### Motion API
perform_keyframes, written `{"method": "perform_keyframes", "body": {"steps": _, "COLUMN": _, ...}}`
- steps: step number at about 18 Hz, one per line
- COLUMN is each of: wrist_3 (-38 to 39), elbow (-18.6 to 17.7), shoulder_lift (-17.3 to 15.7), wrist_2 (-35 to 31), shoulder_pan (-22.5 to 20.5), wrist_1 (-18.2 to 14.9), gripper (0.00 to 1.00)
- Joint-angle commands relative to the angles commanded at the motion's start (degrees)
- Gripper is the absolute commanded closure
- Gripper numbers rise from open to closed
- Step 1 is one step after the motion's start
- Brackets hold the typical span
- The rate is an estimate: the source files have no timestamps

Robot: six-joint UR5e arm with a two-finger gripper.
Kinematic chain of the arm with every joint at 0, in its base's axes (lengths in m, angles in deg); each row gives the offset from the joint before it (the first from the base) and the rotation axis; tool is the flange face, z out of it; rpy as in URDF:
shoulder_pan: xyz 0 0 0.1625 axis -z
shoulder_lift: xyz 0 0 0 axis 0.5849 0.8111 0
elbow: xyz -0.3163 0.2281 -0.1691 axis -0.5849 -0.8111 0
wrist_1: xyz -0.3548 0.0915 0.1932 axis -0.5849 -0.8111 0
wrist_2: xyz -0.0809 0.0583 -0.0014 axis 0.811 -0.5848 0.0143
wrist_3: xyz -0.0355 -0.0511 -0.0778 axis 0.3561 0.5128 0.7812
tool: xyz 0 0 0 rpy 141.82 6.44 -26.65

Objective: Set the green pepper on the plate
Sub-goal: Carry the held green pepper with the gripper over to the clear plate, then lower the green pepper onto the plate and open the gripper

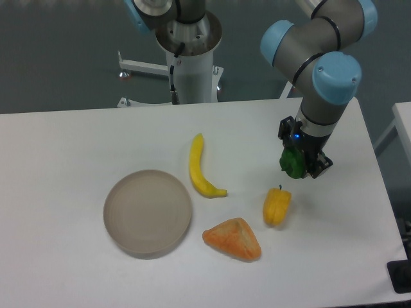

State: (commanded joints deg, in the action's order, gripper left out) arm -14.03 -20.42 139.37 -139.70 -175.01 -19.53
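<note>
The green pepper is small, glossy and dark green. It is held between the fingers of my gripper, lifted well above the white table at the right. The gripper is shut on it and partly hides it. The plate is a round beige-grey dish with a low rim, lying on the table at the left front, far to the left of the gripper and with nothing on it.
A yellow pepper lies just below and left of the gripper. A yellow banana lies between plate and gripper. An orange wedge-shaped piece lies at the front. The table's right edge is near the arm.
</note>
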Motion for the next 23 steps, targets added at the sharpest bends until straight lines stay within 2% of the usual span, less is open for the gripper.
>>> {"method": "perform_keyframes", "body": {"steps": 3, "wrist_3": 0.3, "elbow": 0.2, "shoulder_lift": 0.0, "wrist_2": 0.1, "shoulder_pan": 0.1, "wrist_1": 0.0, "gripper": 0.94}}
{"method": "perform_keyframes", "body": {"steps": 5, "wrist_3": 3.6, "elbow": 0.9, "shoulder_lift": 0.4, "wrist_2": 0.5, "shoulder_pan": 0.9, "wrist_1": 0.0, "gripper": 0.94}}
{"method": "perform_keyframes", "body": {"steps": 7, "wrist_3": 11.8, "elbow": 1.3, "shoulder_lift": 1.5, "wrist_2": 0.4, "shoulder_pan": 4.6, "wrist_1": 0.5, "gripper": 0.94}}
{"method": "perform_keyframes", "body": {"steps": 9, "wrist_3": 18.2, "elbow": 0.6, "shoulder_lift": 1.7, "wrist_2": 0.5, "shoulder_pan": 8.4, "wrist_1": 2.6, "gripper": 0.94}}
{"method": "perform_keyframes", "body": {"steps": 13, "wrist_3": 26.6, "elbow": 0.4, "shoulder_lift": 1.7, "wrist_2": 1.1, "shoulder_pan": 15.2, "wrist_1": 3.0, "gripper": 0.94}}
{"method": "perform_keyframes", "body": {"steps": 18, "wrist_3": 34.7, "elbow": -2.3, "shoulder_lift": 2.0, "wrist_2": 1.9, "shoulder_pan": 20.8, "wrist_1": 3.3, "gripper": 0.91}}
{"method": "perform_keyframes", "body": {"steps": 23, "wrist_3": 42.2, "elbow": -3.4, "shoulder_lift": 5.4, "wrist_2": 1.8, "shoulder_pan": 27.2, "wrist_1": 6.5, "gripper": 0.77}}
